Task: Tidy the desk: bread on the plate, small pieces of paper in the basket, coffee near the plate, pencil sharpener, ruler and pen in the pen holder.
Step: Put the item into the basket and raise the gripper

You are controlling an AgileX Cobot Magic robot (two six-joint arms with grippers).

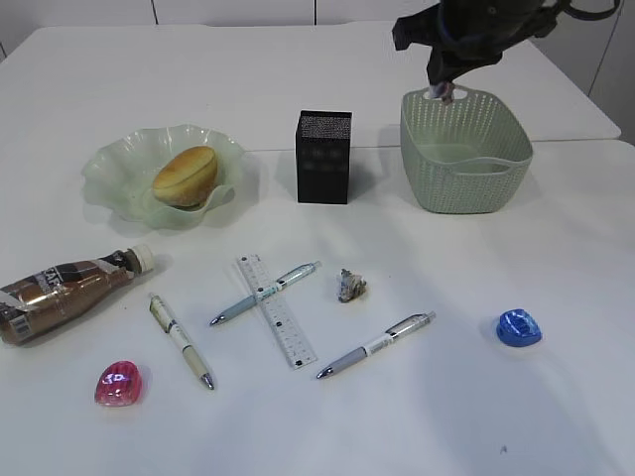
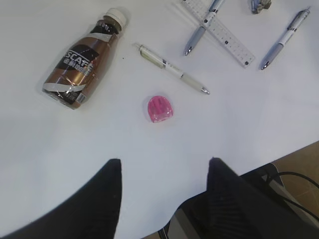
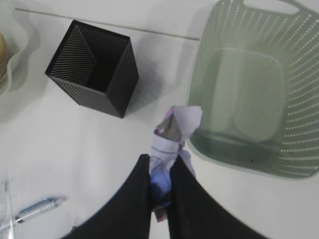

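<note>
Right end effector [image 3: 160,172] gripping paper scrap [image 3: 174,127] beside basket [image 3: 249,84], left end effector [image 2: 163,172] open

Black cable [image 2: 298,175] lies beside brown floor [image 2: 305,158]

From the front we look down at a slant across the whole surface [image 1: 417,416], toward its far edge. Our left wrist camera hangs well above the near left part, facing down past its end effector [image 2: 162,199]; it shares the coffee [image 2: 82,59], the pink sharpener [image 2: 160,108] and the ruler [image 2: 219,32] with the exterior view. Our right wrist camera (much nearer) looks down on the pen holder [image 3: 94,67] and the basket [image 3: 299,104], both also seen at the exterior view's back.
</note>
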